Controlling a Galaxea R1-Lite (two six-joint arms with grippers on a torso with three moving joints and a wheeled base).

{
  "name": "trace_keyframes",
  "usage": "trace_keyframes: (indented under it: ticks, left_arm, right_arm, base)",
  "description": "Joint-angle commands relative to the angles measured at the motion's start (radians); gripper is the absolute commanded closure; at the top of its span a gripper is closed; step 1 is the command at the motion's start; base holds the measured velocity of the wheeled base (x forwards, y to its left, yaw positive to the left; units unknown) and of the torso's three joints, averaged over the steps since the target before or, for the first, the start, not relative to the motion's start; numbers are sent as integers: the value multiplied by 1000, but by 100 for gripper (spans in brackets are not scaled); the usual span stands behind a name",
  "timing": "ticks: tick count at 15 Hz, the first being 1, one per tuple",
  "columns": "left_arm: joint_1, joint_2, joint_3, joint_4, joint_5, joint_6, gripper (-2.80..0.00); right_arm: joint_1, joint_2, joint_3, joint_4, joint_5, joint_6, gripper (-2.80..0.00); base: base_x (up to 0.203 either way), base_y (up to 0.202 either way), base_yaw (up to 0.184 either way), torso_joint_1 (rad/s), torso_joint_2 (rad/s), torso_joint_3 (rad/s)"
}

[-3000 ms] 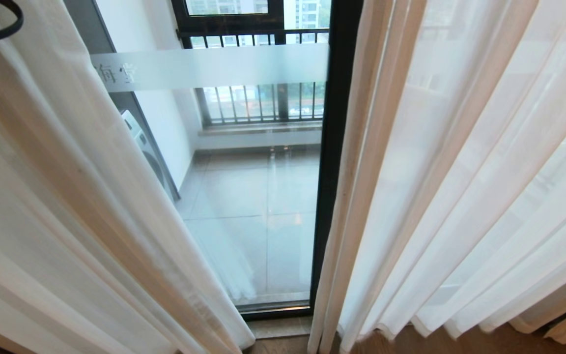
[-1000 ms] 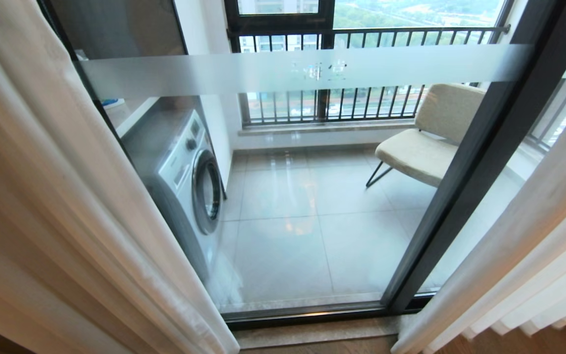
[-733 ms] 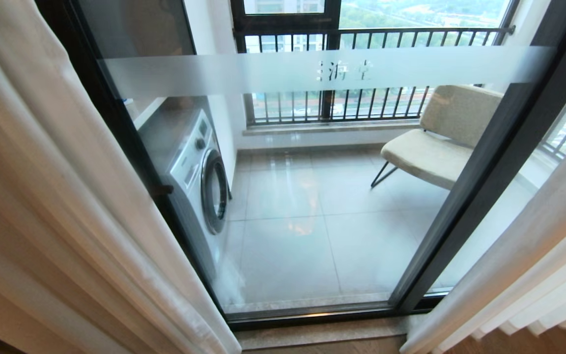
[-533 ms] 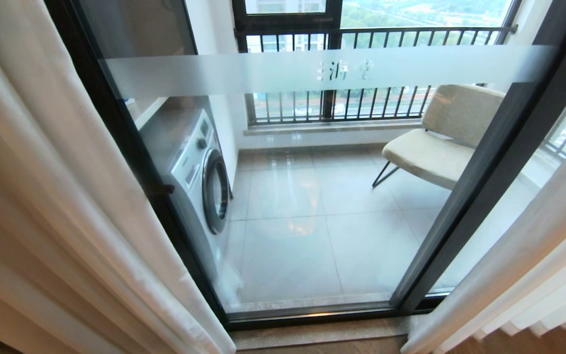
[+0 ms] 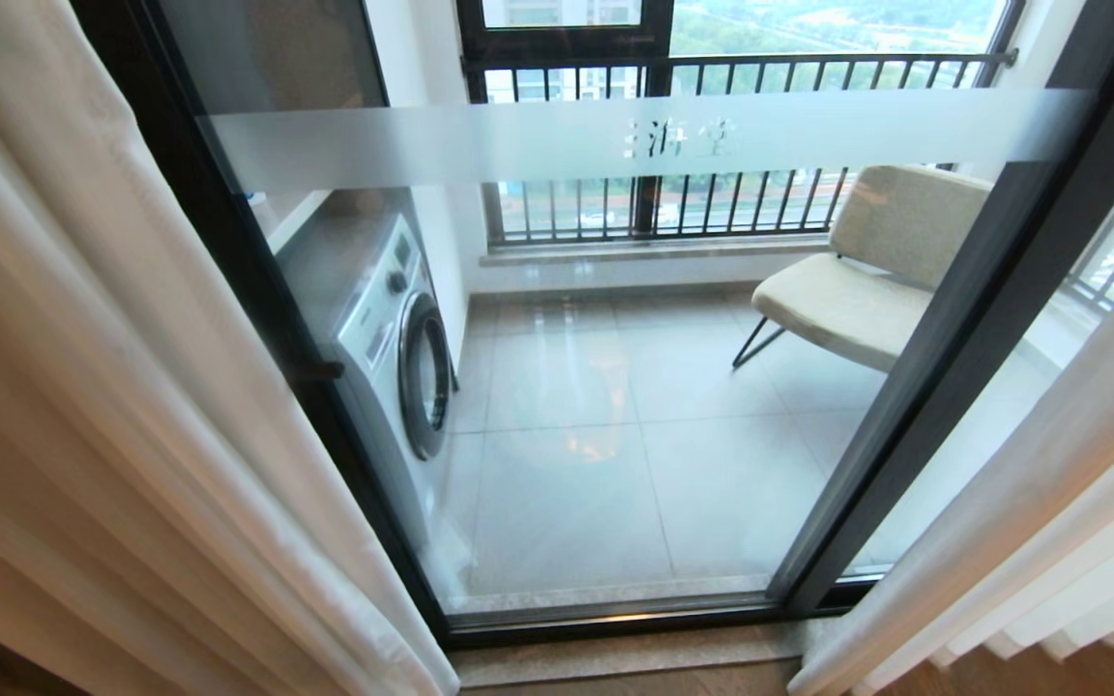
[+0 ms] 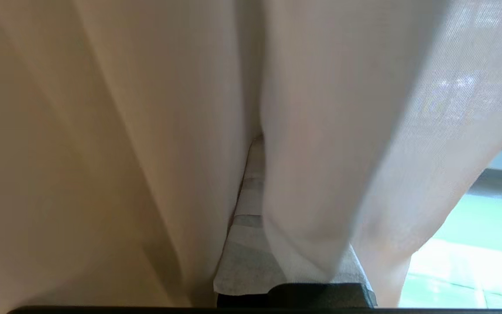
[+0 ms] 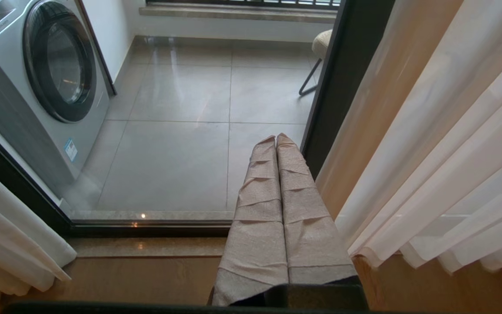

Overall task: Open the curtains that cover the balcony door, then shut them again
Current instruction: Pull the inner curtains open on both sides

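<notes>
Curtains [image 5: 131,387] parted much wider than three seconds back: the gap then showed one narrow strip of glass, now a full pane of the door [image 5: 615,387] is exposed; the view itself swung too. Left panel hangs bunched along the left frame, right panel [image 5: 1031,522] off beyond the right frame post. Frosted band [image 5: 480,140] crosses the glass. Behind it: washer [image 5: 393,338] at left, chair [image 5: 857,280] at right, railing [image 5: 731,68] at the back. Left gripper [image 6: 255,244] is buried in the left drape folds, fingers together, only partly visible. Right gripper [image 7: 279,196] sits low before the sill [image 7: 146,246], fingers pressed together, empty, just beside the right drape, not touching.
</notes>
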Motion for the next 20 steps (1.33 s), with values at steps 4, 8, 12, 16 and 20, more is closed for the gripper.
trace_keyframes:
  ticks: [4,8,12,16,20]
  left_arm:
    - [7,-5,-3,-1,8,-56,0]
    - [78,-27,-4,6,5,-56,0]
    - [171,-36,-4,38,-1,-64,0]
    - [256,-32,-1,50,-3,-91,0]
    - [312,-23,2,88,-53,-121,0]
  right_arm:
    - [0,1,0,0,0,-1,0]
    - [0,1,0,0,2,-1,0]
    - [0,1,0,0,0,-1,0]
    - [0,1,0,0,2,-1,0]
    - [0,1,0,0,0,-1,0]
  base:
    - [0,0,0,0,0,0]
    - [0,0,0,0,0,0]
    - [0,0,0,0,0,0]
    - [0,0,0,0,0,0]
    - [0,0,0,0,0,0]
